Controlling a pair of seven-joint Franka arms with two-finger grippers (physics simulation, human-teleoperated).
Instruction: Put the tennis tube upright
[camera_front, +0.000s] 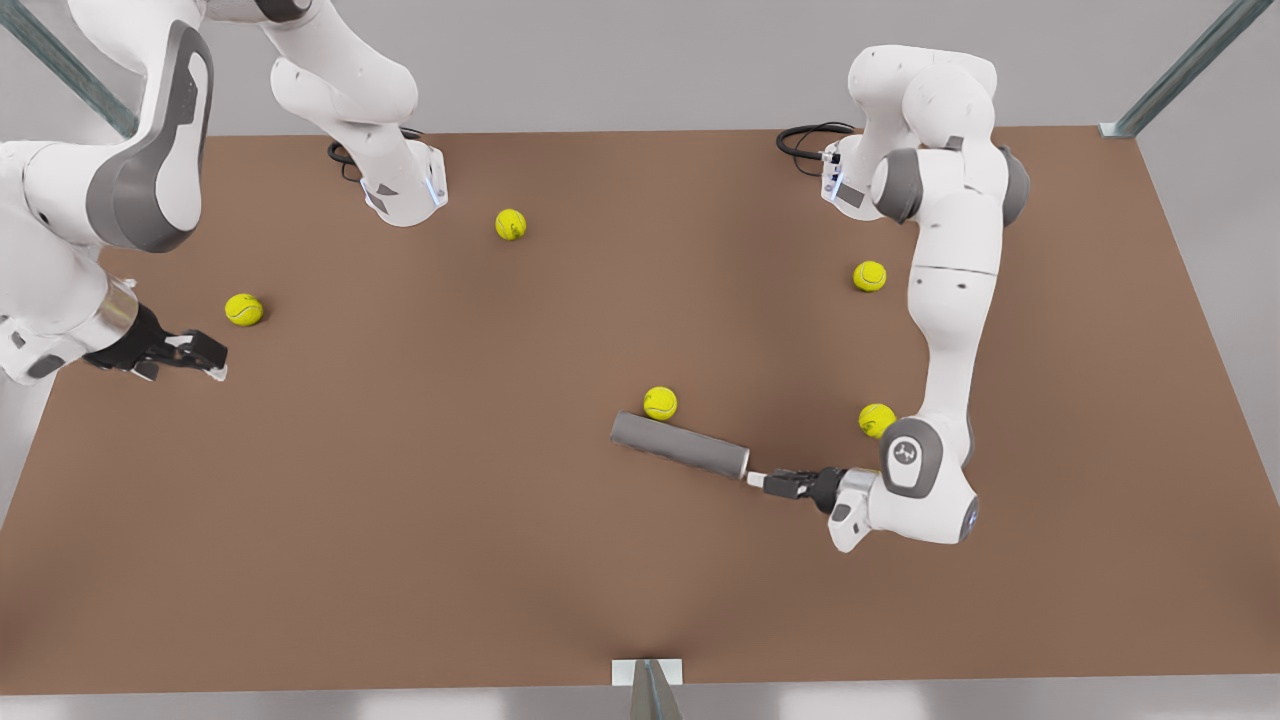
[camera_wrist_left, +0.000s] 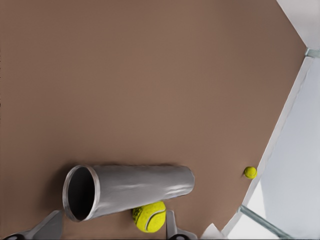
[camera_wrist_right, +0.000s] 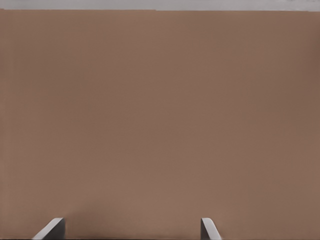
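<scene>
Left gripper (camera_front: 757, 478) sat low over the table (camera_front: 400, 520) at the front view's right, just off the open end of the tennis tube (camera_front: 680, 446). In the left wrist view its 2 fingertips (camera_wrist_left: 50, 225) stood wide apart, one to each side of the tube's silvery rim — nothing held, no contact visible. In the front view the gripper lay nearly level, pointing along the tube's axis.

Tennis tube (camera_wrist_left: 130, 189) lay on its side on the brown table, right of centre in the front view, open mouth facing the left gripper, far end angled toward the front view's upper left. 1 tennis ball (camera_front: 660, 403) rested against the tube near that far end; the left wrist view showed it (camera_wrist_left: 149, 216) touching the tube's side.

Right gripper (camera_front: 205, 360) waited at the front view's left edge, well apart from the tube. In the right wrist view its 2 fingertips (camera_wrist_right: 50, 229) were spread wide over bare table — empty.

4 other balls lay scattered: one near the right gripper (camera_front: 244, 309), one toward the back (camera_front: 511, 224), one by the left arm's upper link (camera_front: 869, 276), one beside its elbow (camera_front: 876, 420).
</scene>
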